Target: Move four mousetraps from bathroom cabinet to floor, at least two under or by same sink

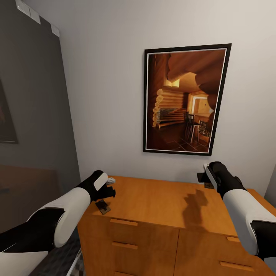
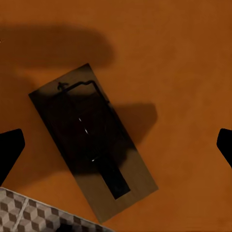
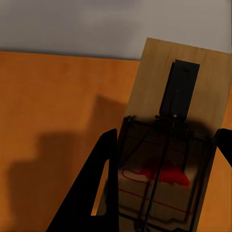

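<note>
Left gripper (image 2: 116,145): fingers spread wide, poised over a mousetrap (image 2: 92,140) lying flat at the cabinet (image 1: 153,199) top's near left corner; tiled bathroom floor (image 2: 29,212) past the edge.
Right gripper (image 3: 164,179): fingers set either side of a second mousetrap (image 3: 179,121); contact cannot be told; trap near the cabinet top's rear right edge.
Wall behind: framed picture (image 1: 186,99).

mousetrap (image 3: 169,145) cut off by edge
</note>
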You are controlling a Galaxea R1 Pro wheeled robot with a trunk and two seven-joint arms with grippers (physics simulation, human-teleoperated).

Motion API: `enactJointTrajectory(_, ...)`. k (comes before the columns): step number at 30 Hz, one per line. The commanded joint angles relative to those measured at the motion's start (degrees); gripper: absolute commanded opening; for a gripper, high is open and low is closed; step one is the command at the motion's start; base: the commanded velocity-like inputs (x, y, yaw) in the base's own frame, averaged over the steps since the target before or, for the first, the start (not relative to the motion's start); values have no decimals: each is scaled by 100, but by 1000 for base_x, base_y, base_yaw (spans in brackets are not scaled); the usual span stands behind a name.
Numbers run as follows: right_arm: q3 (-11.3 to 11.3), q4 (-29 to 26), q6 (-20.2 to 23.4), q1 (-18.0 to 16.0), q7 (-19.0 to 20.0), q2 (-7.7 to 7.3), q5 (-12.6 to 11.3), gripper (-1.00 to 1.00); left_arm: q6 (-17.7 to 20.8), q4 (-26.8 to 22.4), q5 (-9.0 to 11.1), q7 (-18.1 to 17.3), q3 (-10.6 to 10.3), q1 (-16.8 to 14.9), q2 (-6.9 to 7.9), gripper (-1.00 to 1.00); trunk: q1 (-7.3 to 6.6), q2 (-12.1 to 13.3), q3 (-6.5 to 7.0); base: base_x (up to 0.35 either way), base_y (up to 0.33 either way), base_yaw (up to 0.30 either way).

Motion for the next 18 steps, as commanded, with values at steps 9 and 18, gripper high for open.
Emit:
enactJointTrajectory(9, -20, -7, 23, -4, 20, 1, 49, -100, 41, -8, 70, 188, -25, -3, 7, 100, 1, -6, -8, 0, 0, 0)
enactJointTrajectory(18, -19, -7, 23, -4, 9, 9, 49, -100, 44, -1, 96, 527, -21, -3, 14, 100, 1, -6, -8, 0, 0, 0)
